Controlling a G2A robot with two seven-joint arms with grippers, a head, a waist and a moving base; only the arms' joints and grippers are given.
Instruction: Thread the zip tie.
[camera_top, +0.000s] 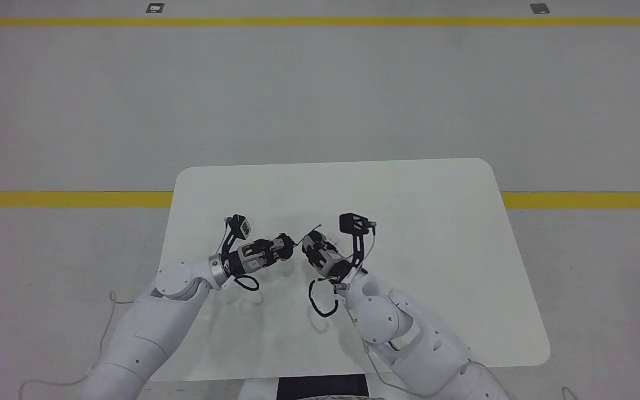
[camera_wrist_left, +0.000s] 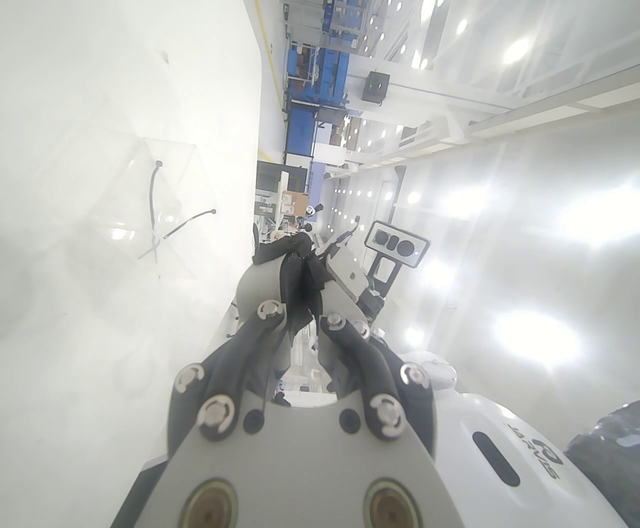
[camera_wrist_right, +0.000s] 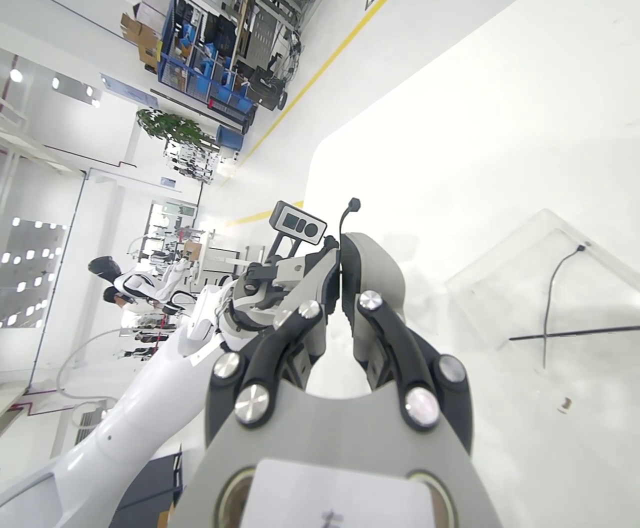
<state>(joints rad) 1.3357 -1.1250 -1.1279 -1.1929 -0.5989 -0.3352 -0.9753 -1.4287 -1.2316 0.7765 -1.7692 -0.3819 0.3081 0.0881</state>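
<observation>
Right gripper (camera_wrist_right: 341, 280) was clamped on the zip tie (camera_wrist_right: 353, 204), with the tie's head poking out past the fingertips. Left gripper (camera_wrist_left: 299, 250) was pinched closed right beside it, both over the table (camera_top: 450, 220), a bit left of its middle.

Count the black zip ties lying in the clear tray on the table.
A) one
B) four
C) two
C: two black zip ties lie crossed in the clear tray, apart from the zip tie clamped in the right gripper.
</observation>
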